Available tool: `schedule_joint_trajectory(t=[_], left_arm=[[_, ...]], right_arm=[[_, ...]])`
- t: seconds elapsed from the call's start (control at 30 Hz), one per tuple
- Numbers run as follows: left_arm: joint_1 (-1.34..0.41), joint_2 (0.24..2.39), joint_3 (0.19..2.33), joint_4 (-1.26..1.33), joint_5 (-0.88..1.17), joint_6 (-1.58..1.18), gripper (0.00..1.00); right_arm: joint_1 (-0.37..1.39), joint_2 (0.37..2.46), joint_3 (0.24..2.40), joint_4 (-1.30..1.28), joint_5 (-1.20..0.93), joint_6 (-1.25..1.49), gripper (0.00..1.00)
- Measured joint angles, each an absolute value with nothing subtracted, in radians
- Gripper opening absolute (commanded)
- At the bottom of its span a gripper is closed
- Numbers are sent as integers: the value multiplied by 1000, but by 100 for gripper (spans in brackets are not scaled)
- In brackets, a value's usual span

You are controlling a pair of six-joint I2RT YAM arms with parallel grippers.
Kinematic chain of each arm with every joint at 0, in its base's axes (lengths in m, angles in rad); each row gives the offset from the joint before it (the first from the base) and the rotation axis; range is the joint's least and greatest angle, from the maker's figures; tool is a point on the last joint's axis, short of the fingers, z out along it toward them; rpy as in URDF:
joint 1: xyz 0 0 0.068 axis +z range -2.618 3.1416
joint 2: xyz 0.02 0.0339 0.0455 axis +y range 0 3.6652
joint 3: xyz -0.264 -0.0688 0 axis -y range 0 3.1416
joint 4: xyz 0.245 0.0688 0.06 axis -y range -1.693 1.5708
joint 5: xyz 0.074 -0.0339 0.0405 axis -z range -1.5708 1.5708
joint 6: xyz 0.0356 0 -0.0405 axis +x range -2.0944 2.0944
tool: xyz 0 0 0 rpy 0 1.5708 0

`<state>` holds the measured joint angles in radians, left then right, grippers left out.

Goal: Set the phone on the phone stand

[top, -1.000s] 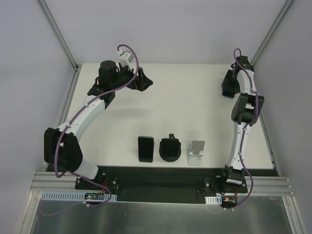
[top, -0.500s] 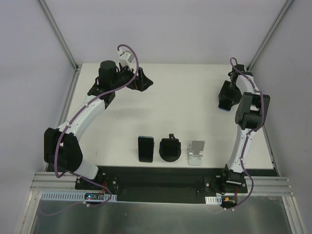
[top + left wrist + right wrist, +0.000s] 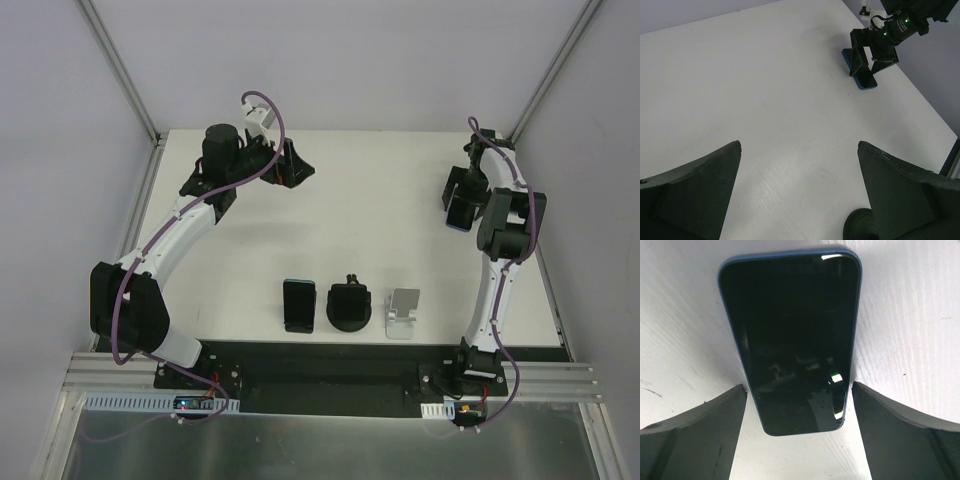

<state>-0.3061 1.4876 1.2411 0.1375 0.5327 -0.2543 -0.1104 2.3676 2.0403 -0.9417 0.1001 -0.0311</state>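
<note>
The phone (image 3: pixel 790 335) lies flat on the bench (image 3: pixel 905 315) at the far right. The right claw (image 3: pixel 797 405) is wide open above it, one finger beside each long edge, holding nothing. It should descend centred, then close evenly on these edges.

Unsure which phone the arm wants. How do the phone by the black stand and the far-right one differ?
The near phone is propped up beside the black stand, no gripper close; the far phone lies between the open fingers of the right gripper. The near phone sits at the near edge, the far phone by the right edge. Only the far phone lies flat, screen up.
</note>
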Motion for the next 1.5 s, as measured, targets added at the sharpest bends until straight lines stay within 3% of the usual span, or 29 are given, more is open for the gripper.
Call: schedule_joint_trajectory(t=[0.33,0.53,0.6,0.63,0.7,0.8,1.1,1.3,1.5], left_arm=[[-306,1488,1241,138,543,-254,99],[-306,1488,1241,138,548,-254,99],[-306,1488,1241,138,549,-254,99],[-306,1488,1241,138,550,-255,99],[-306,1488,1241,138,550,-255,99],[-306,1488,1241,138,556,-260,99],[-306,1508,1247,176,616,-310,89],[-308,1569,1251,269,691,-382,73],[-364,1637,1255,339,699,-398,70]], right_arm=[[-110,2448,2181,-1045,75,-74,82],[-112,2464,2207,-1062,50,-87,70],[-113,2464,2207,-1062,44,-90,63],[-114,2464,2207,-1062,41,-89,54],[-115,2464,2207,-1061,36,-91,51],[-118,2449,2176,-1037,28,-90,37],[-142,2217,1778,-690,-61,-35,1],[-171,2043,1463,-371,-252,152,1],[-169,1939,1206,-22,-435,469,1]])
